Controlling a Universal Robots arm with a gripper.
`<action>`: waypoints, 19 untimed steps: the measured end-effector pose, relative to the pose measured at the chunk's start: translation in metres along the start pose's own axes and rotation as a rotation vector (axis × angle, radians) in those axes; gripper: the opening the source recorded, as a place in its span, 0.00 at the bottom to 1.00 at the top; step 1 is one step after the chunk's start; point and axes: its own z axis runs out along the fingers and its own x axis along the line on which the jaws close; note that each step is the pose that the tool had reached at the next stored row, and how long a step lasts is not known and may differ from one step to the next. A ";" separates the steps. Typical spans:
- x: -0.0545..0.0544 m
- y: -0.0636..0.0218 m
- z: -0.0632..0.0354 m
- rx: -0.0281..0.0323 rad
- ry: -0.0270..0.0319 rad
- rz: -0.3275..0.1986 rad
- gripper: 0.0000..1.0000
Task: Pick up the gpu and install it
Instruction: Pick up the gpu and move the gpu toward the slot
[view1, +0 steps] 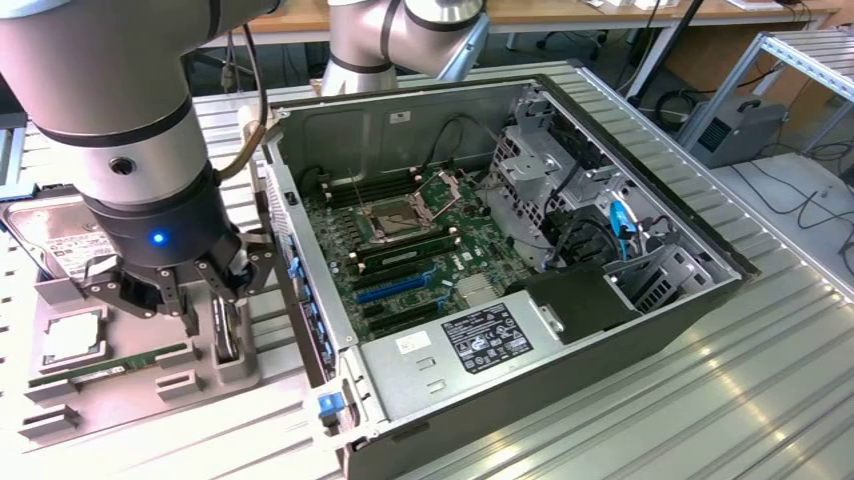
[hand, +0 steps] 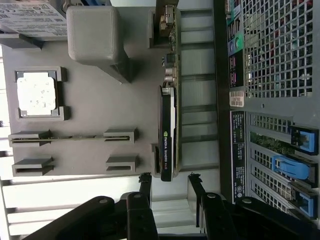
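1. The hand (hand: 169, 178) is recorded as released: the jaws are part open and nothing is held between them. It hangs just above one end of the card, with one finger to each side of the card's line.
2. The gpu (hand: 168, 135) is found standing on its long edge in the slotted posts of the grey fixture (hand: 100, 105), on the side nearest the computer case (view1: 400, 115). It is not yet lifted.
3. Handling, as judged: the card is taken to be light, thin and stiff. Its black faces look smooth, so slip under a weak pinch is considered possible. The contact edge and the bare board components are considered fragile.
4. Hold point, as judged: a pinch across the thickness, on the two flat faces near mid-length of the upper edge, is favoured, kept off the bracket end and the connector edge.
5. Farther along the fixture, a RAM stick (hand: 70, 136) and a CPU (hand: 36, 94) are noted in their own pockets, well apart from the card.
6. Farthest, the case lies open on the bench (view1: 747, 400). The blue expansion slots (view1: 394, 285) are exposed and appear vacant.
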 end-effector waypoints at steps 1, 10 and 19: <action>0.000 0.0025 0.0000 0.0003 0.0000 0.000 0.42; 0.001 0.0207 0.0023 0.0010 0.0000 0.000 0.42; 0.002 0.0375 0.0097 0.0010 0.0000 0.000 0.42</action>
